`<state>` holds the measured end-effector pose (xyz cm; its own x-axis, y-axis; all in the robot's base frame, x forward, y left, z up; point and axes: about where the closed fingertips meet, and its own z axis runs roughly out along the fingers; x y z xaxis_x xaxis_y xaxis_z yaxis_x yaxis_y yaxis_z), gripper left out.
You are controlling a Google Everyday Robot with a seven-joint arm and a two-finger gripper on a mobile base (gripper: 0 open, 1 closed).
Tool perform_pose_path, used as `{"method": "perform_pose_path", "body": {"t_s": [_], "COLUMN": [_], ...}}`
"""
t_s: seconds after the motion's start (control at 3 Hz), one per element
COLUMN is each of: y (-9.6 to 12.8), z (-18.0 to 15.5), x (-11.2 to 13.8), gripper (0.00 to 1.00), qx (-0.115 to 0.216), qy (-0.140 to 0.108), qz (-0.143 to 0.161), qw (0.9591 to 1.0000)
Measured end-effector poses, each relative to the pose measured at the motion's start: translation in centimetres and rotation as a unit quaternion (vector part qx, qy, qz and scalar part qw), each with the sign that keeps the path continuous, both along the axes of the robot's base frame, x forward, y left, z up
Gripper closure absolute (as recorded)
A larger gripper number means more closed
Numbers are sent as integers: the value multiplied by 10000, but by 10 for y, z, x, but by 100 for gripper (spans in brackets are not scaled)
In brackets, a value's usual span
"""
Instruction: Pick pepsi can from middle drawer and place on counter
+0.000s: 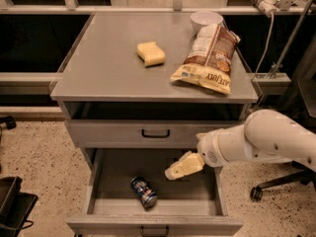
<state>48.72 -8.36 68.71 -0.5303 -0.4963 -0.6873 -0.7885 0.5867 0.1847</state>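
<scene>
The pepsi can [144, 192] lies on its side in the open middle drawer [103, 181], near its front, dark blue with silvery ends. My gripper [173, 173], cream-coloured on a white arm, hangs over the drawer's middle, above and to the right of the can, not touching it. The counter [103, 68] is the grey top of the cabinet above.
On the counter lie a yellow sponge [151, 53], a brown-and-yellow snack bag [207, 60] and a white bowl [206, 19] at the back right. The top drawer [155, 132] is closed. A chair base [266, 189] stands at the right, a dark bin [12, 201] at the lower left.
</scene>
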Motion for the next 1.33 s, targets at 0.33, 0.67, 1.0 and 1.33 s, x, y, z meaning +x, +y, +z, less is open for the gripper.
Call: {"method": "perform_pose_path", "body": {"t_s": [0.33, 0.67, 1.0, 1.33], "y": [6, 36, 67, 64], "z": [-3, -47, -100, -104], "x": [-7, -7, 14, 29], "gripper": [0, 0, 0, 0], "qx": [-68, 185, 394, 422], "qy": [98, 434, 422, 259], "qz": [-93, -275, -474, -698], "qw": [9999, 9985, 9972, 9963]}}
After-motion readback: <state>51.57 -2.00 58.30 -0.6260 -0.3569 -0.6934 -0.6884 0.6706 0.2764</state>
